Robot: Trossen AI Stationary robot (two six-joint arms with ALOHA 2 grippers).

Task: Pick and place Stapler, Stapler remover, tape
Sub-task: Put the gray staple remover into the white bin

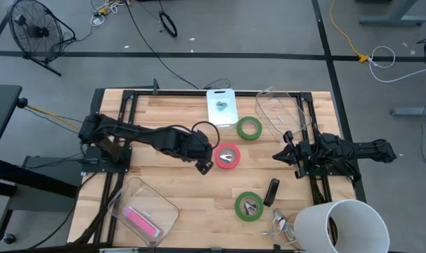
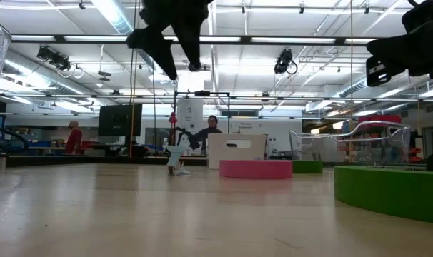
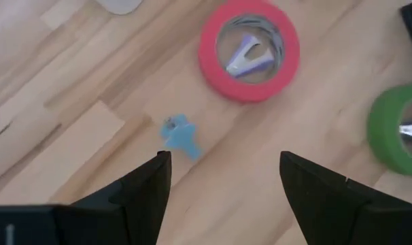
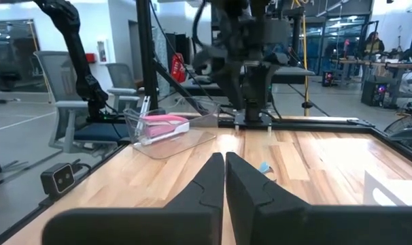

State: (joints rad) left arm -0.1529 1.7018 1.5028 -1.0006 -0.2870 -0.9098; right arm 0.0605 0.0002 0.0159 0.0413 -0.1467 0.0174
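The red tape (image 3: 249, 49) lies flat on the table with a purple-and-white stapler remover (image 3: 249, 58) inside its ring. A small blue piece (image 3: 181, 135) lies on the wood beside it. My left gripper (image 3: 226, 170) hangs open above the table, pointing steeply down, with the blue piece just ahead of its fingers and nothing between them. Two green tapes (image 1: 249, 128) (image 1: 249, 205) lie flat, the near one with a silver thing in its ring. A black stapler (image 1: 271, 191) lies beside the near one. My right gripper (image 1: 278, 154) waits shut at the table's right.
A clear box (image 1: 143, 211) at the near left holds a pink stapler (image 1: 141, 220). A second clear box (image 1: 283, 116) stands at the far right and a white box (image 1: 221, 105) at the far middle. A white bucket (image 1: 343, 225) and a silver remover (image 1: 282, 225) are at the near right.
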